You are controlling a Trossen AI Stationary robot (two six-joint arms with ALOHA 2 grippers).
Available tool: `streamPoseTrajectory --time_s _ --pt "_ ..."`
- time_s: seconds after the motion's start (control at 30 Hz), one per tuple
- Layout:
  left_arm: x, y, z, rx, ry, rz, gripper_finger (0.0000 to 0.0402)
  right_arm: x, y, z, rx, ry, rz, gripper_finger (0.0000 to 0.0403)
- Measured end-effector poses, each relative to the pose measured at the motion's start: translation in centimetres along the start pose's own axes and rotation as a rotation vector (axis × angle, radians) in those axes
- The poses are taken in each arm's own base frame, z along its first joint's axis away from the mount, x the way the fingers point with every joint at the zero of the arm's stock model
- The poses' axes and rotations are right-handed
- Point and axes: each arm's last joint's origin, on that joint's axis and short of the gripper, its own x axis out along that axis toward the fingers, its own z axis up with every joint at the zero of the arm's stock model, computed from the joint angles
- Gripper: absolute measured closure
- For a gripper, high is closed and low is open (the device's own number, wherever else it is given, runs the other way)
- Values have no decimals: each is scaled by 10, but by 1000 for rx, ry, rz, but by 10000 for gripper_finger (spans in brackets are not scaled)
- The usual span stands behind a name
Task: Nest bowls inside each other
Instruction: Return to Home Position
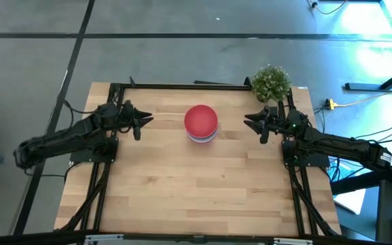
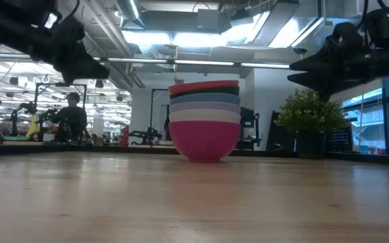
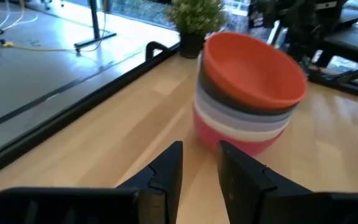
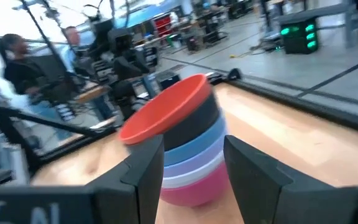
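Note:
The bowls sit nested in one stack (image 1: 201,123) near the table's far middle: crimson-pink at the bottom resting on the wood, then white, lavender, blue and black, with red-orange (image 3: 253,67) on top. The low view shows the stack (image 2: 204,120) upright. My left gripper (image 1: 143,122) hovers left of the stack above the table, fingers open a little (image 3: 199,160). My right gripper (image 1: 249,121) hovers right of the stack, open (image 4: 188,155), fingers apart on either side of my view of the stack (image 4: 179,140). Neither touches a bowl.
A green potted plant (image 1: 271,83) stands at the table's far right corner, close behind my right arm. A black frame rail (image 1: 182,86) runs along the table's far edge. Bare wood (image 1: 196,190) stretches from the stack to the near edge. People show in the room beyond.

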Motion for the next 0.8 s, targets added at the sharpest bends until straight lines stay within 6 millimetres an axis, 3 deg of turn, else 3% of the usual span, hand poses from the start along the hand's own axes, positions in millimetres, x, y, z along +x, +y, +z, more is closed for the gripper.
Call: streamPoseTrajectory --time_s 0.8 --pt "10 29 -61 -47 73 47 308 -4 -17 -5 -102 35 -260 234"
